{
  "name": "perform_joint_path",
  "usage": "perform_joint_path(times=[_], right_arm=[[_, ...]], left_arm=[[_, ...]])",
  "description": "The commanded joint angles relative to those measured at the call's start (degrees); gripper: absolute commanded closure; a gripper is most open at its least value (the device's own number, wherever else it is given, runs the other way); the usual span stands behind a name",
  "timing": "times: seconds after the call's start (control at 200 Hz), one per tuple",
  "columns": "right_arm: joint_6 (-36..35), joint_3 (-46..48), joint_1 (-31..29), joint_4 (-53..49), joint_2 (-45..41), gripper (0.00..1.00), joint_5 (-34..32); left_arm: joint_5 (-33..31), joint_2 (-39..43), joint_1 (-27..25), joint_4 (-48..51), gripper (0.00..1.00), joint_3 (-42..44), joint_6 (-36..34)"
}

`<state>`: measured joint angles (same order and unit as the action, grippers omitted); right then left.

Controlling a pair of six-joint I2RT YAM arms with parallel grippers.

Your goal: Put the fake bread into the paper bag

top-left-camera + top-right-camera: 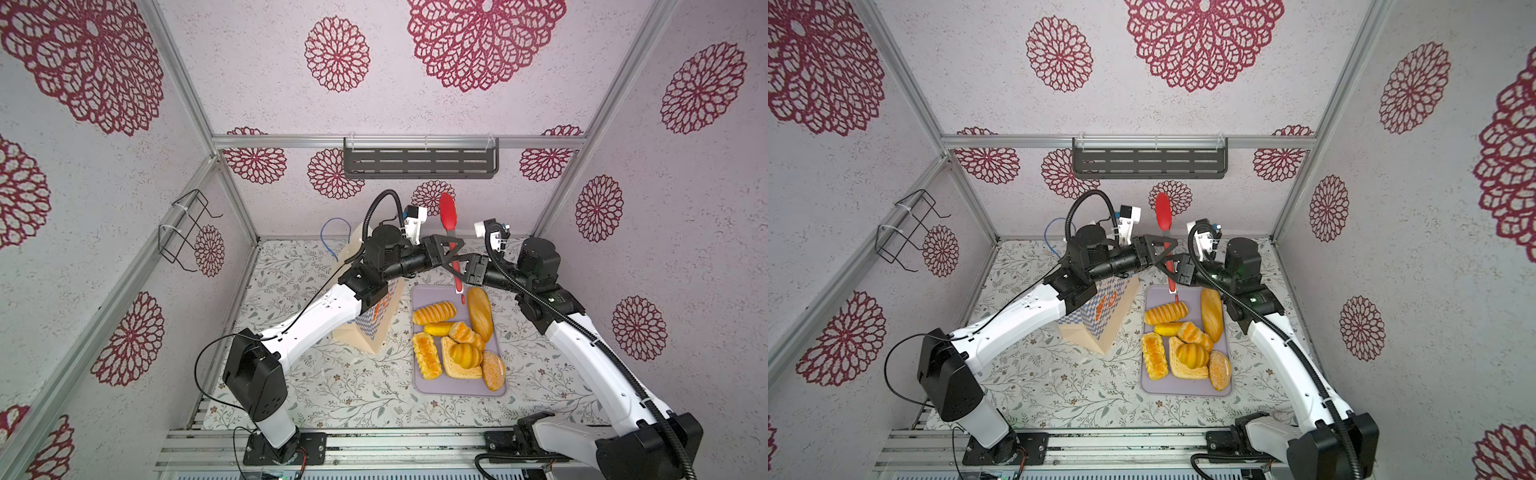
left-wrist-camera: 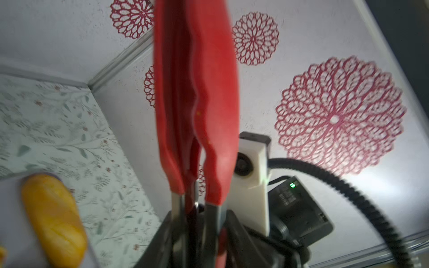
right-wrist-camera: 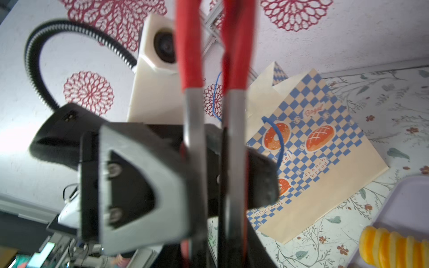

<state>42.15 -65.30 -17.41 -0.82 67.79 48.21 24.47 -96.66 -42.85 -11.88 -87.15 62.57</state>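
Nearest, on the floral desk [image 1: 332, 386], lies the lilac tray [image 1: 457, 386] with all the fake bread [image 1: 461, 334] on it. There are eight glossy pieces packed close, and a round ribbed bun sits on the toast slice. The right wrist view cuts one ribbed roll [image 3: 394, 248] off at its edge, and the left wrist view shows only a blurred long loaf [image 2: 53, 220].

Just left of the tray, apart from it, the paper bag [image 1: 368, 332] stands with nothing of the bread in it that can be seen. The left arm [image 1: 316, 320] hides its mouth and most of its front in both top views. In the right wrist view the bag [image 3: 320, 162] reads "Bagel", "french bread" and "croissant". A fourth word shows only as "zel", the rest covered.

Past the tray's far end, above the desk, the left hand [image 1: 452, 249] and right hand [image 1: 457, 268] meet around the upright red tongs [image 1: 448, 216]. The right hand's fingers lie closed against the tongs' metal shafts. The shafts also pass between the left hand's fingers, but blur leaves it unclear whether that hand grips them or stands open.

Behind, a blue cord handle [image 1: 332, 232] shows beside the arm, and a dark slotted shelf [image 1: 419, 160] hangs on the back wall.
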Motion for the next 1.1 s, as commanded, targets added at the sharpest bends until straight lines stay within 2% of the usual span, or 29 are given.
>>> perform_joint_path(times=[0.0, 0.08, 0.225, 0.43, 0.515, 0.68, 0.771, 0.911, 1.046, 1.096], right_arm=[[-2.1, -2.5, 0.2, -0.1, -2.4, 0.7, 0.0], [-4.1, -2.9, 0.3, -4.4, -4.0, 0.71, -0.6], [-8.9, -3.9, 0.3, -14.3, -6.9, 0.71, -3.6], [-15.2, -7.4, 0.3, -30.5, -8.6, 0.67, -11.7], [-17.2, -8.9, 0.3, -37.5, -8.2, 0.66, -15.8], [-19.8, -12.1, 0.2, -48.8, -7.9, 0.64, -23.5], [-20.1, -13.2, 0.2, -53.4, -7.9, 0.64, -27.6], [-20.3, -13.5, 0.2, -59.4, -6.5, 0.64, -34.2], [-20.5, -13.1, 0.2, -63.0, -4.9, 0.61, -39.8], [-20.3, -12.7, 0.2, -63.4, -4.8, 0.57, -41.6]], left_arm=[[-1.9, 4.2, -0.5, 1.7, 0.21, -0.1, -1.4], [-4.7, 6.3, -0.5, 6.1, 0.0, -0.6, -4.1], [-11.0, 11.1, -0.4, 14.3, 0.03, -0.6, -8.9], [-21.7, 18.2, -0.8, 28.5, 0.03, -2.4, -18.2], [-30.1, 21.4, -1.0, 37.2, 0.03, -4.0, -23.2], [-54.7, 27.4, -0.8, 55.3, 0.03, -5.9, -27.2], [-60.9, 31.1, 0.2, 59.7, 0.03, -4.1, -28.2], [-61.3, 34.6, 4.8, 63.5, 0.03, -0.7, -27.3], [-55.7, 35.6, 11.9, 66.0, 0.03, 2.2, -25.7], [-53.2, 36.0, 14.1, 65.7, 0.03, 4.0, -25.3]])
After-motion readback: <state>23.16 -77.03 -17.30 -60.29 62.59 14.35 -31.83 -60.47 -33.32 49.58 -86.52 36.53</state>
